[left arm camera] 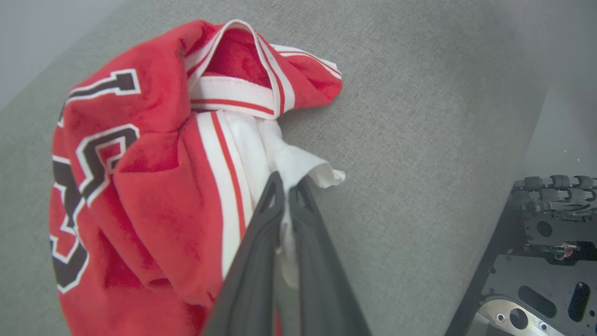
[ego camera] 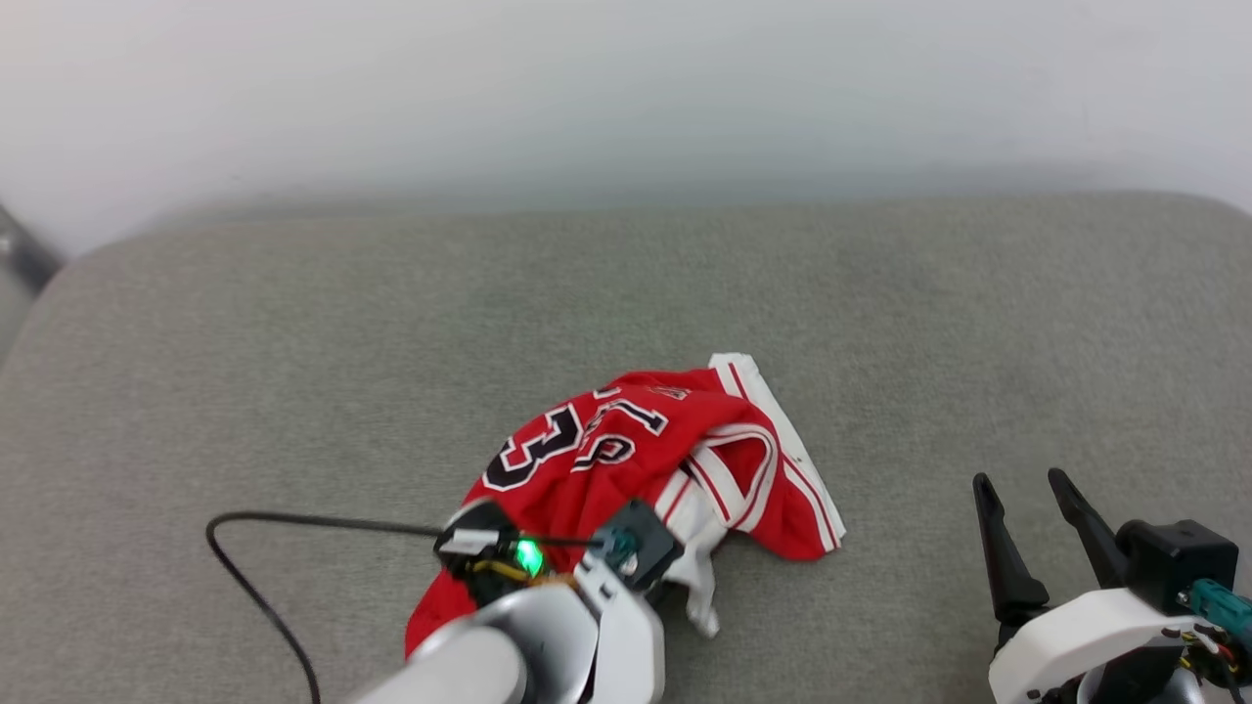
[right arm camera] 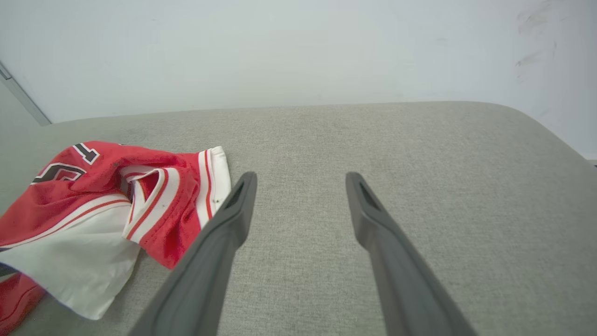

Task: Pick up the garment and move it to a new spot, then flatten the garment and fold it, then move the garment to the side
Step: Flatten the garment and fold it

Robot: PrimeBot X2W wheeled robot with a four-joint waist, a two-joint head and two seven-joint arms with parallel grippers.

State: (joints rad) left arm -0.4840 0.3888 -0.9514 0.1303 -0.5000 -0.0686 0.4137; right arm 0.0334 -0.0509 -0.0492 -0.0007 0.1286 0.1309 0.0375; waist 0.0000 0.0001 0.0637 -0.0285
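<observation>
Pinching a white sleeve of the garment (ego camera: 626, 450) with our left end effector (left arm camera: 288, 179), right end effector (ego camera: 1019, 477) spread well apart, we judge pickup underway: crumpled on the grey upholstered surface (ego camera: 880, 293), it next needs lifting clear.

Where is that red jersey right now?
In the head view the garment lies crumpled on the grey cushion, low and centre, with the left gripper pinching its white edge.

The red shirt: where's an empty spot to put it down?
Bare cushion lies between the garment and the open right gripper, along the back by the wall, and left of the cable. Crowded at the front, where the left gripper pinches the white sleeve.
</observation>
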